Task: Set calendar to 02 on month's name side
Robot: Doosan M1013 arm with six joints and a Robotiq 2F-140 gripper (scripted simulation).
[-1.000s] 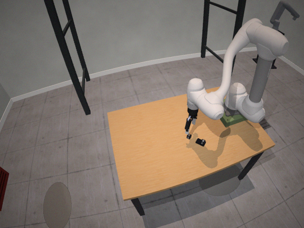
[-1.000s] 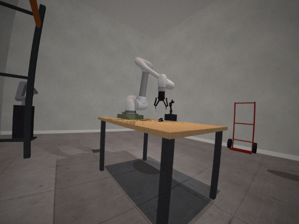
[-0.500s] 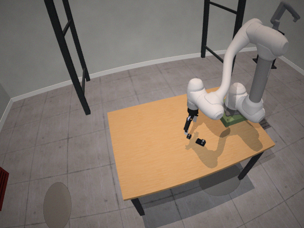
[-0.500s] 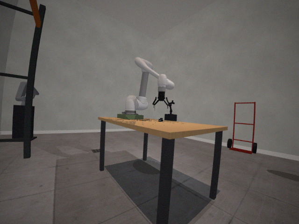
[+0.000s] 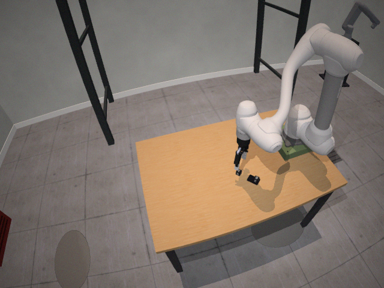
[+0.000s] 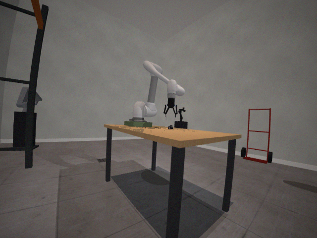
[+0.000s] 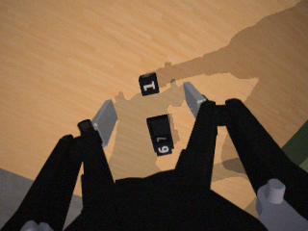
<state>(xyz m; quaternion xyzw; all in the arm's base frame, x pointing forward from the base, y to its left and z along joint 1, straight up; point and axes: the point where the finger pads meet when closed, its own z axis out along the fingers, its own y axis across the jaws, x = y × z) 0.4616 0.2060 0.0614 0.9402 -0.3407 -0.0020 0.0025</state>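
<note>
From the top view, the hand (image 5: 238, 168) hangs over the table (image 5: 192, 198), pointing down, with a small loose cube (image 5: 238, 172) on the wood right below its fingertips. The tray (image 5: 253, 179), a dark oblong block, lies just beside that cube, on the side toward the table's near right corner.

In the exterior view the hand (image 6: 170, 111) is well above the table (image 6: 179, 135), its fingers spread and nothing between them. The loose cube (image 6: 170, 127) sits on the wood below it; the tray cannot be made out here.

The wrist view gives the relation that matters. The hand (image 7: 151, 115) is partly open and empty, its two grey pads (image 7: 104, 121) standing either side of the tray (image 7: 159, 134), whose long axis runs away from the camera, roughly across the line between the pads. A second cube, in the tray's near end, shows a 6 and a 7 on two of its faces. The loose cube (image 7: 148, 84), showing a 1 lying on its side, rests beyond the tray's far end, apart from it and beyond the fingertips. A grasp on either would likely need a straight descent first.
</note>
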